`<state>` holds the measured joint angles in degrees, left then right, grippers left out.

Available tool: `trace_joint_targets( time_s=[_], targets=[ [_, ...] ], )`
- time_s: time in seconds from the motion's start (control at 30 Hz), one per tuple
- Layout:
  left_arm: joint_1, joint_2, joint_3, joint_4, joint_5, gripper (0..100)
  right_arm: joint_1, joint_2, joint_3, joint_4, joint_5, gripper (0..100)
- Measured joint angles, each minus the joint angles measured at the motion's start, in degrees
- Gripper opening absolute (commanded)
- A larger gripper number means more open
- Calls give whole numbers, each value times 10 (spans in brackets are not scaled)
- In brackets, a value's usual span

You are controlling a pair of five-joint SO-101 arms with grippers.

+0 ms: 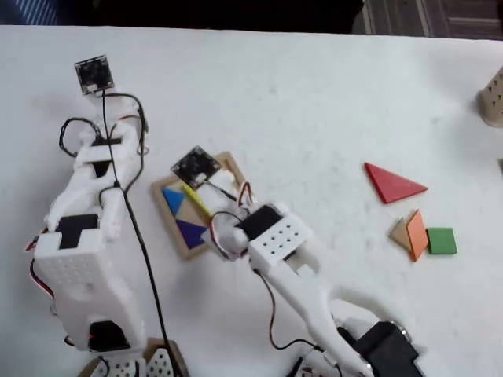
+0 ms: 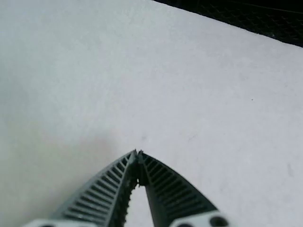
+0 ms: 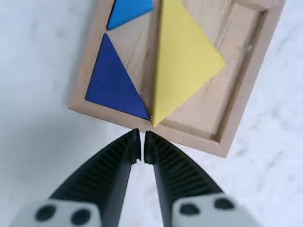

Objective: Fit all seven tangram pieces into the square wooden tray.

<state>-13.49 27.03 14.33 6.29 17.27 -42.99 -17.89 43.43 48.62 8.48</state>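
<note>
White bench (image 1: 314,94) carries the whole setup, with one tray (image 3: 246,78) near its middle and the loose pieces well apart from it to one side. Note that the right gripper (image 3: 141,144) is clenched on nothing, its tips just outside the tray rim. The left gripper (image 2: 138,163) is likewise clenched and empty over bare bench. Three pieces lie in the tray: a yellow triangle (image 3: 182,61), a dark blue triangle (image 3: 113,87) whose tip touches the yellow one's edge, and a light blue triangle (image 3: 128,12). Four pieces wait outside: a red triangle (image 1: 391,184), then a tan triangle (image 1: 400,233) touching an orange piece (image 1: 416,234), with a green square (image 1: 441,240) just beside them. Expect trouble at two places. A careless move of the right gripper so close to the rim would likely push the tray and shift the three seated pieces, which appear loose with bare wood between them. Gaps left there may block the remaining four. Picking from the tan, orange and green cluster may drag a neighbour, because they sit so close. Count: two arms, two grippers, one tray, seven pieces, three placed and four not.
</note>
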Motion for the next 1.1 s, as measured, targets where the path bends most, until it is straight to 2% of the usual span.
trace_joint_targets(
  time_s=[0.1,0.17,0.3,0.57,0.77,1.1],
  targets=[
    [0,0,0,0,0,23,-3,0,5,-18,-6,204],
    [0,0,0,0,0,23,-2,14,5,-28,-35,214],
    [0,0,0,0,0,23,0,58,-2,-48,-75,190],
    [0,0,0,0,0,23,1,189,-81,-55,-88,152],
    [0,0,0,0,0,23,2,235,-143,-16,-90,26],
    [0,0,0,0,0,23,22,237,-148,-14,-91,18]
  ],
)
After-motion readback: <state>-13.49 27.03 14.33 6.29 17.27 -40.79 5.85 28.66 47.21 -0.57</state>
